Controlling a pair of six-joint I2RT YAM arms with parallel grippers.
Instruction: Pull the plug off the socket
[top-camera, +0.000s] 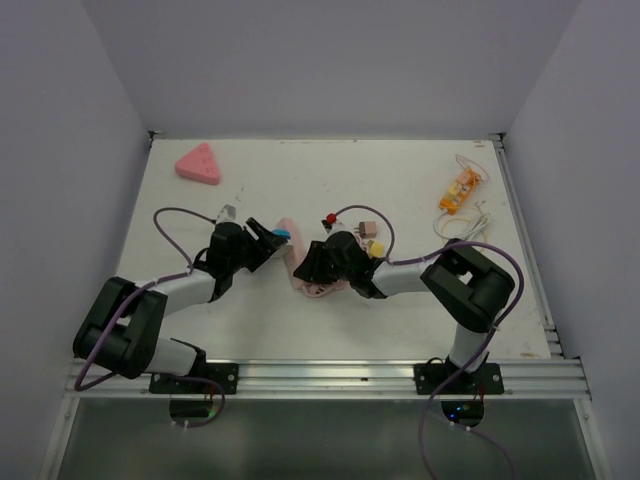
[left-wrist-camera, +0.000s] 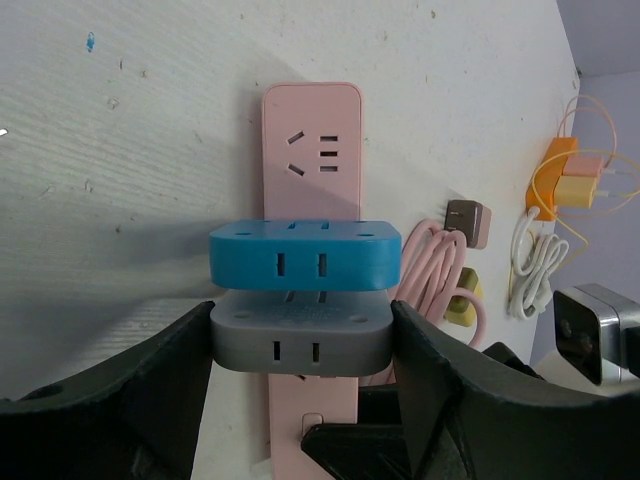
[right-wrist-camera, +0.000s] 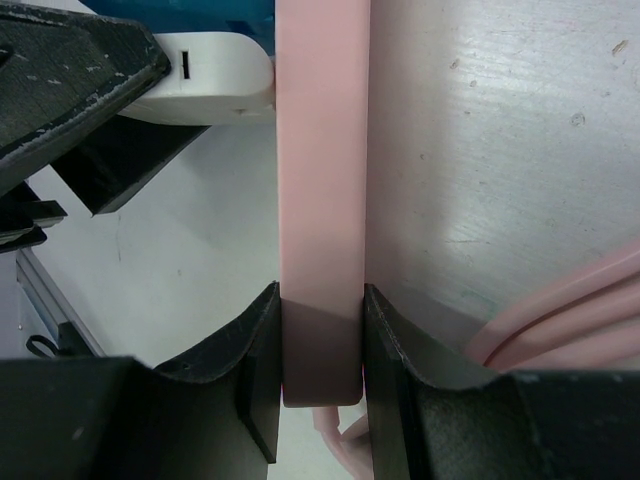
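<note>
A pink power strip (left-wrist-camera: 311, 140) lies flat on the white table. A blue plug block (left-wrist-camera: 304, 256) and a grey plug block (left-wrist-camera: 300, 338) sit in it, side by side. My left gripper (left-wrist-camera: 300, 350) is shut on the grey plug, one finger on each of its short sides. My right gripper (right-wrist-camera: 321, 350) is shut on the near end of the pink strip (right-wrist-camera: 322, 180) and pins it. In the top view the two grippers (top-camera: 272, 240) (top-camera: 310, 268) meet at the strip (top-camera: 296, 262) in the table's middle. The grey plug shows pale in the right wrist view (right-wrist-camera: 215, 85).
The strip's pink cable (left-wrist-camera: 435, 260) is coiled to its right, with a brown plug (left-wrist-camera: 468, 220) and a yellow plug (left-wrist-camera: 465, 300) beside it. A pink triangle block (top-camera: 199, 164) lies at the back left. An orange charger with white cables (top-camera: 459, 190) lies at the back right.
</note>
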